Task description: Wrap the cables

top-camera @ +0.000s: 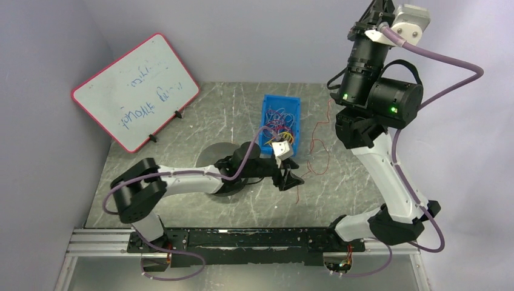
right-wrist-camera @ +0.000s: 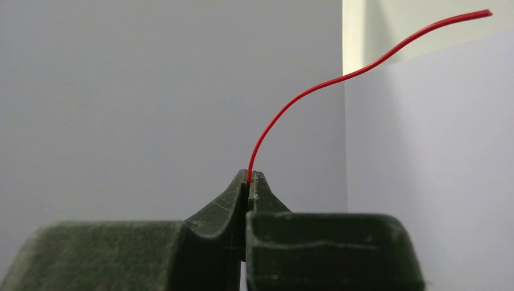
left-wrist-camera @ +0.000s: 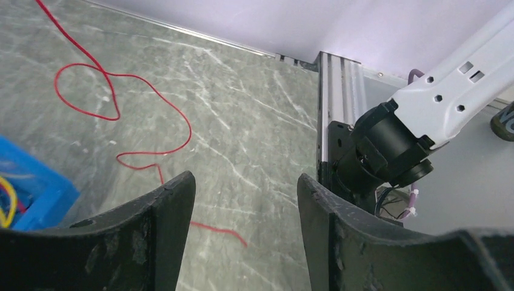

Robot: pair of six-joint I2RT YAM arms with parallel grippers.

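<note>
A long thin red cable [top-camera: 326, 154] lies in loops on the table right of a blue bin [top-camera: 267, 115] that holds a tangle of red, yellow and purple cables [top-camera: 282, 124]. My left gripper [top-camera: 293, 179] is open and empty, low over the table beside the cable's near end. In the left wrist view the red cable [left-wrist-camera: 151, 91] loops ahead of the gripper [left-wrist-camera: 245, 179], and its end lies between the spread fingers. My right gripper [right-wrist-camera: 249, 176] is raised high, shut on the red cable [right-wrist-camera: 303, 97], whose free end curves up to the right.
A whiteboard [top-camera: 136, 91] leans at the back left. A grey round disc [top-camera: 213, 154] lies under my left arm. The right arm [top-camera: 388, 163] stands tall at the right. The bin's corner [left-wrist-camera: 42, 194] shows in the left wrist view, with the right arm's base [left-wrist-camera: 388, 151] beyond.
</note>
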